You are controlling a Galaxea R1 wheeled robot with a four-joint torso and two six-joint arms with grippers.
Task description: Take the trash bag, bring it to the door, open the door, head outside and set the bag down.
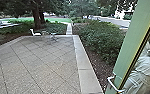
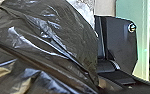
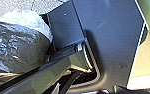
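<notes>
The black trash bag (image 2: 48,45) looms large, creased and shiny, in the left wrist view, with pale, cloudy plastic along its far side. In the right wrist view the same dark bag (image 3: 18,50) lies beside the robot's body, whitish plastic (image 3: 28,21) above it. What holds the bag cannot be made out. At the right of the head view leans a green door frame (image 1: 131,37) with glass and a white handle (image 1: 112,82) low on it. Green framing (image 2: 127,11) also stands behind the robot's dark plate in the left wrist view.
A paved patio (image 1: 38,62) spreads ahead, edged on the right by a pale stone border (image 1: 82,60). Bushes (image 1: 98,37) grow beyond that border. A white chair (image 1: 34,33) stands near the patio's far edge, and a narrow path (image 1: 69,28) leads away between plantings.
</notes>
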